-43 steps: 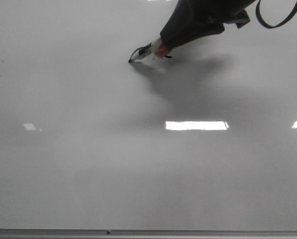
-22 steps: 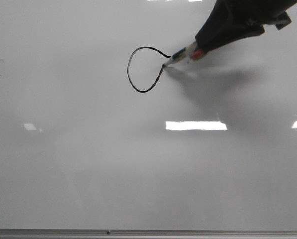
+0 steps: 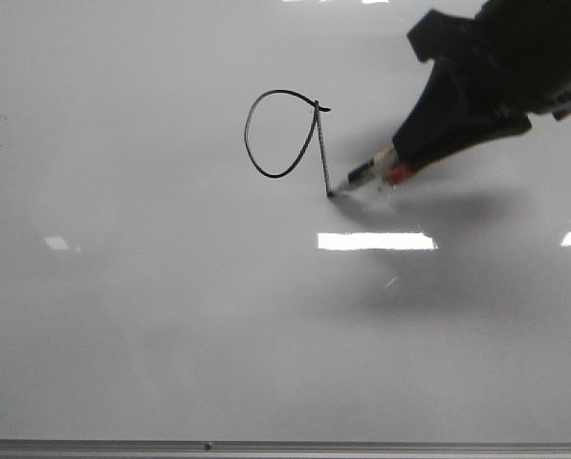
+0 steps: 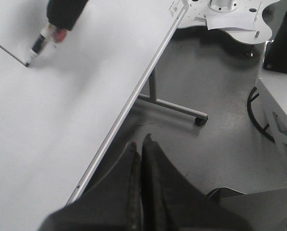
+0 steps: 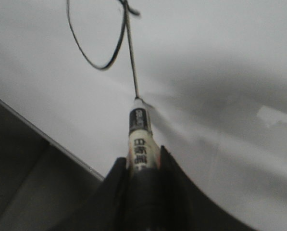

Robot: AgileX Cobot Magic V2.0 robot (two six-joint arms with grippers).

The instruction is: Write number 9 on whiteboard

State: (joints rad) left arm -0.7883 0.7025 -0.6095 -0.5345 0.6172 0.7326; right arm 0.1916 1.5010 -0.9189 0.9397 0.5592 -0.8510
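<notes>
The number 9 (image 3: 287, 139) is a thin black line on the whiteboard (image 3: 170, 316): an oval loop with a straight tail running down to the marker tip. It also shows in the right wrist view (image 5: 105, 38). My right gripper (image 5: 143, 161) is shut on a white marker (image 5: 139, 139), whose tip touches the board at the tail's lower end (image 3: 330, 195). In the front view the marker (image 3: 366, 177) sticks out of the dark right gripper (image 3: 405, 158). My left gripper (image 4: 142, 147) is shut and empty, off the board's edge above the floor.
The board's thin grey metal edge strip (image 3: 285, 447) runs along the near side and shows in the left wrist view (image 4: 133, 96). Bright light reflections (image 3: 377, 241) lie on the board. Beside the board are a wheeled stand leg (image 4: 174, 108) and a black cable (image 4: 258, 120).
The right gripper has moved down and to the right with the marker. The loop got closed and a straight tail now runs down from its right side.
</notes>
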